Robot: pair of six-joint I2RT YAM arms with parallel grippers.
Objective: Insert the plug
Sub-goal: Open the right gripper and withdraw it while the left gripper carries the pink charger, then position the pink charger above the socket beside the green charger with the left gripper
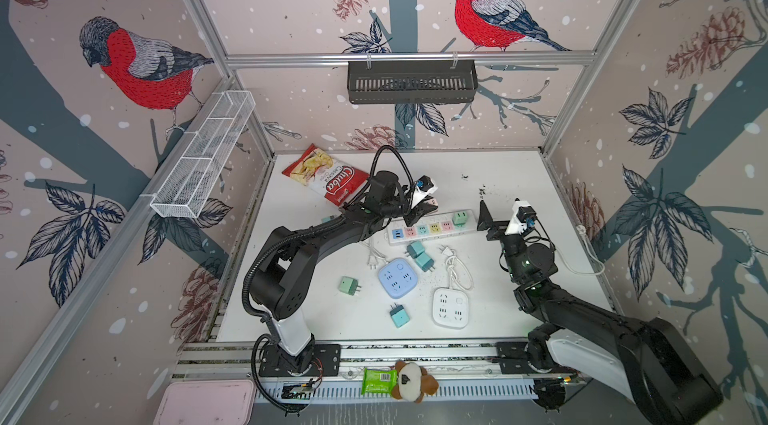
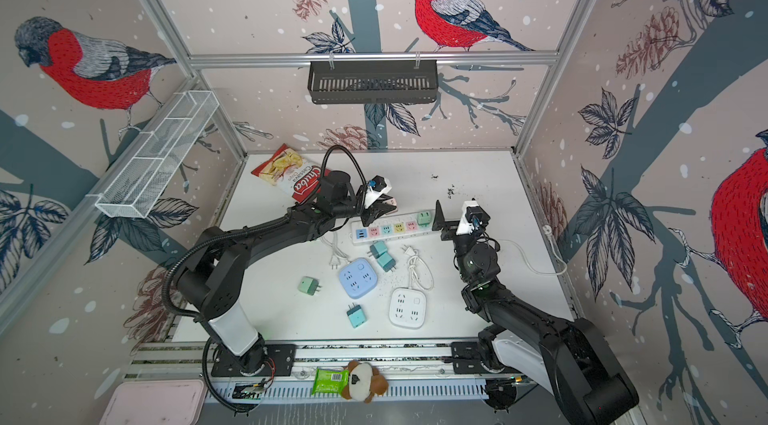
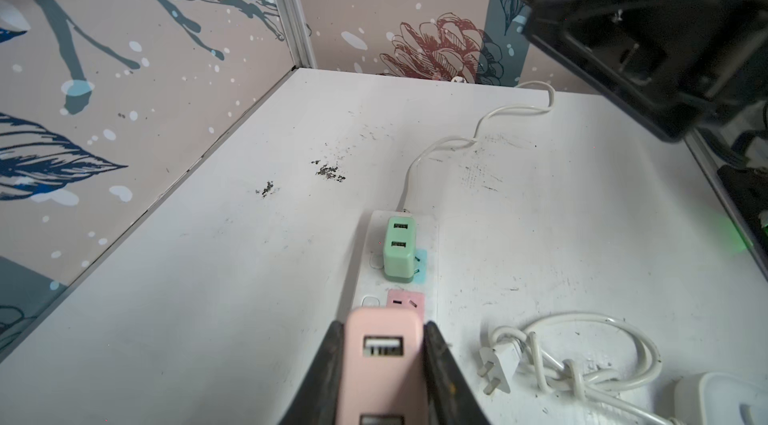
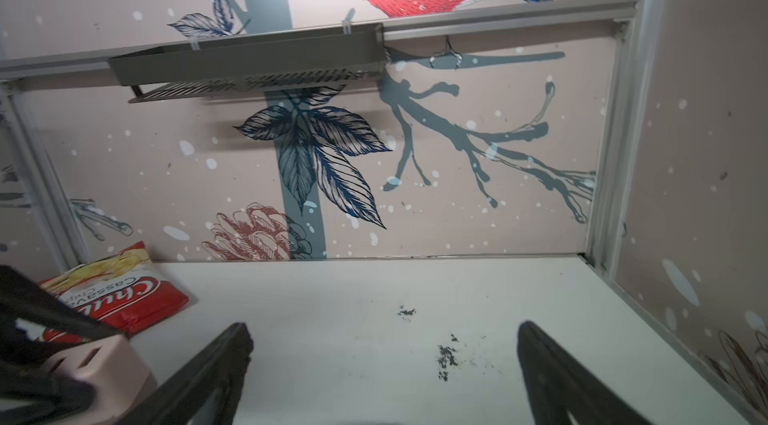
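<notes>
- Plush toy (image 1: 413, 381) and green packet (image 1: 377, 380) lie on the front rail nearest me, with a pink tray (image 1: 205, 402) off to the left.
- Next in, the floor between my arms is crowded: teal plug (image 1: 399, 315), white socket cube (image 1: 451, 306), blue socket cube (image 1: 398, 277), loose green plug (image 1: 348, 285) and coiled cable (image 3: 569, 373) sit close together.
- Across mid-table lies the power strip (image 1: 428, 229). A mint plug (image 3: 399, 248) stands seated at its cord end.
- My left gripper (image 3: 382, 325) is clenched on the pink plug (image 3: 382, 369), held in the air well above the strip. The prongs do not touch it.
- My right gripper (image 4: 382, 327) hangs off the strip's right end, fingers spread wide, with only bare table showing between them.
- Behind the strip the white table (image 1: 519, 177) opens up, scuffed, with dark crumbs (image 1: 482, 192). A chips bag (image 1: 328, 177) lies at the back left.
- Bird-print walls close three sides. A black basket (image 1: 411, 82) hangs on the back rail and a white wire basket (image 1: 203, 157) on the left rail.
</notes>
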